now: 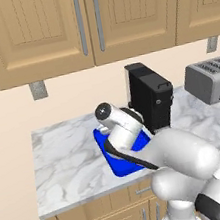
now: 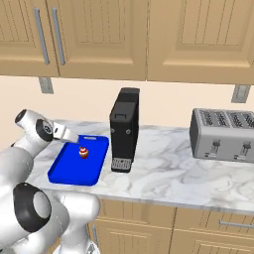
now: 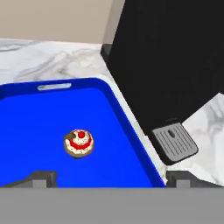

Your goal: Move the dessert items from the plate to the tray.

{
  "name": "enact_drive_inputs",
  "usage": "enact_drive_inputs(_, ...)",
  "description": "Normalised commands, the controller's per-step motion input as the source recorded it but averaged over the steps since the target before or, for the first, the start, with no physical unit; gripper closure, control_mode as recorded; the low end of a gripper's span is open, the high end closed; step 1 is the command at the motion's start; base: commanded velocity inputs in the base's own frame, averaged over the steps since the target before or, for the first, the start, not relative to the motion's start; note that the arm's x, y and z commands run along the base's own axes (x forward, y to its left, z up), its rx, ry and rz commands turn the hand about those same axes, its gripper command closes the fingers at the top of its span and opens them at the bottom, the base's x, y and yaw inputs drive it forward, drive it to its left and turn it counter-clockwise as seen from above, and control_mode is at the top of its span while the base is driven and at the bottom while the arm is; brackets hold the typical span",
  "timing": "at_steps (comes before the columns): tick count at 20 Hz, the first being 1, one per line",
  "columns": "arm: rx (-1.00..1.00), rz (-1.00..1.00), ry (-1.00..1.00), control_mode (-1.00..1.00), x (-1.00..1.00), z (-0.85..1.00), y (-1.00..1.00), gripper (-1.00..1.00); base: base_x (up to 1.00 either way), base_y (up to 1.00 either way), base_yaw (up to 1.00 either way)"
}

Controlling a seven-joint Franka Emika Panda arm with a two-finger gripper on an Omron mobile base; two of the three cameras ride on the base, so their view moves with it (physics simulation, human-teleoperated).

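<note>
my hand (image 3: 109, 177) hovers with fingers spread wide, empty, above the blue tray (image 3: 26, 113) beside the black coffee machine (image 3: 175, 61). the cupcake (image 3: 79, 142) sits on the tray, released. next, i judge, i pull back from the tray.

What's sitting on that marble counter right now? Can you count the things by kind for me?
Trays: 1, the flat bright blue rectangular tray
Desserts: 1, the small red-and-white cupcake lying in that tray
Coffee machines: 1, the tall black coffee machine
Toasters: 1, the silver metal toaster
Total: 4
</note>
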Motion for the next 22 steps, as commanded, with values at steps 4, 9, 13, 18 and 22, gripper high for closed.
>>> enact_drive_inputs(4,0.03,0.0,-0.03,-1.0,-1.0,1.0,0.0,-1.0,0.0,0.0,0.0)
enact_drive_inputs(9,0.1,0.0,0.0,-1.0,-1.0,0.92,-0.04,-1.0,0.0,0.0,0.0)
enact_drive_inputs(13,0.24,0.08,0.17,-1.0,-0.96,0.93,0.0,-1.0,0.0,0.0,0.0)
enact_drive_inputs(18,0.35,0.18,0.25,-1.0,-0.74,0.79,-0.1,-1.0,0.0,0.0,0.0)
enact_drive_inputs(22,0.32,0.5,0.46,-1.0,-0.06,0.54,-0.04,-1.0,0.0,0.0,0.0)
